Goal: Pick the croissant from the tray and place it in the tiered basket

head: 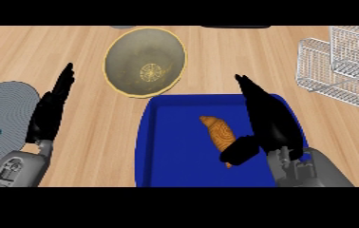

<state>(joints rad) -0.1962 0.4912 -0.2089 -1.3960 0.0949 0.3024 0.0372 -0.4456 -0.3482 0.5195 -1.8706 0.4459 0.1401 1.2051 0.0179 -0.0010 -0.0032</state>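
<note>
Two robot hands enter from the lower edge. The right robot hand [270,122] lies over the right side of a blue tray [168,127], its fingers straight and close together, pointing away from the robot. Its thumb [238,152] juts out to the left and overlaps the near tip of the croissant [219,133]; whether they touch cannot be told. The croissant lies on the tray floor just left of this hand, lengthwise, roughly parallel to the fingers. Beyond the tray and to the hand's left sits a yellow-rimmed bowl [145,62] on the wooden bench [91,127]. Far ahead and to the right of the hand stands the wire basket [329,63], well apart from the tray. The left robot hand [51,110] rests open, fingers up, left of the tray, beside a grey plate [14,108] at the view's edge.
</note>
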